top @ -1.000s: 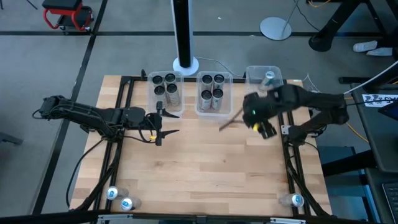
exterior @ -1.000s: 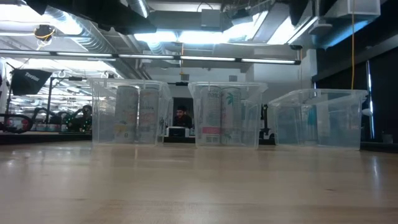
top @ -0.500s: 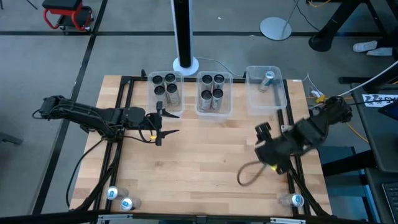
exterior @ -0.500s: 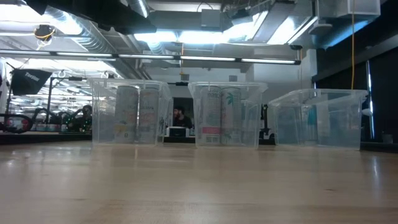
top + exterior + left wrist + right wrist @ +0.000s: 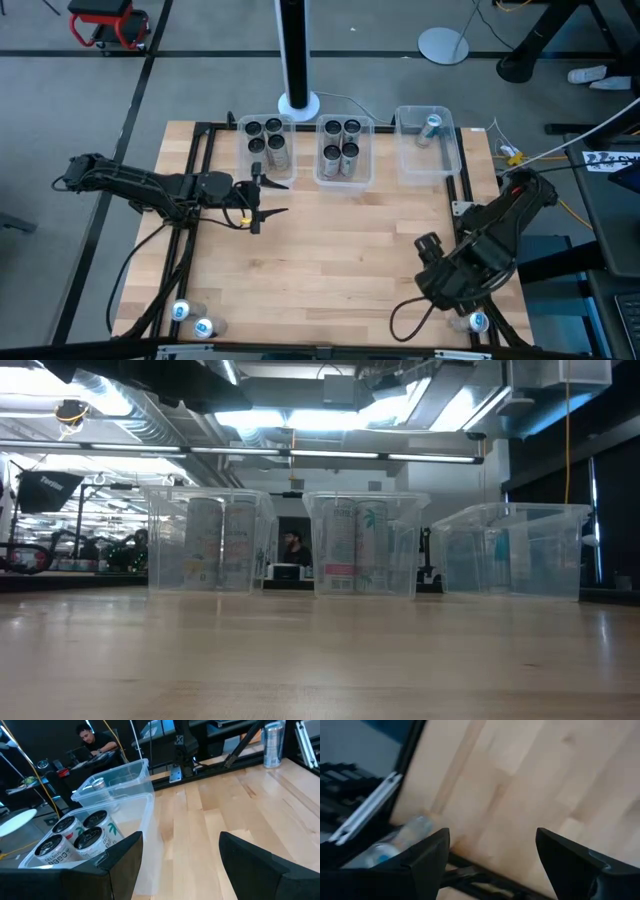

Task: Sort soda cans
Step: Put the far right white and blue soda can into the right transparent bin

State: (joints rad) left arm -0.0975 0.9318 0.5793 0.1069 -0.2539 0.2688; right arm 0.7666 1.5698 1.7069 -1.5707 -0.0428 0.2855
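Wooden table (image 5: 320, 260) carries three clear bins (image 5: 267, 145); we count four upright cans (image 5: 264, 128) in one, four in the next, one standing in the third, perhaps three at the near edge. Right gripper (image 5: 435, 277), fingers wide and empty, reaches toward five o'clock near a can (image 5: 478, 322). Left gripper (image 5: 272, 197) hangs wide beside the bins.

The right gripper (image 5: 435, 277) is no longer beside the bins; it now hangs open-jawed over the table's front right corner, with a lone can (image 5: 477, 322) just beside it, its arm folded back.
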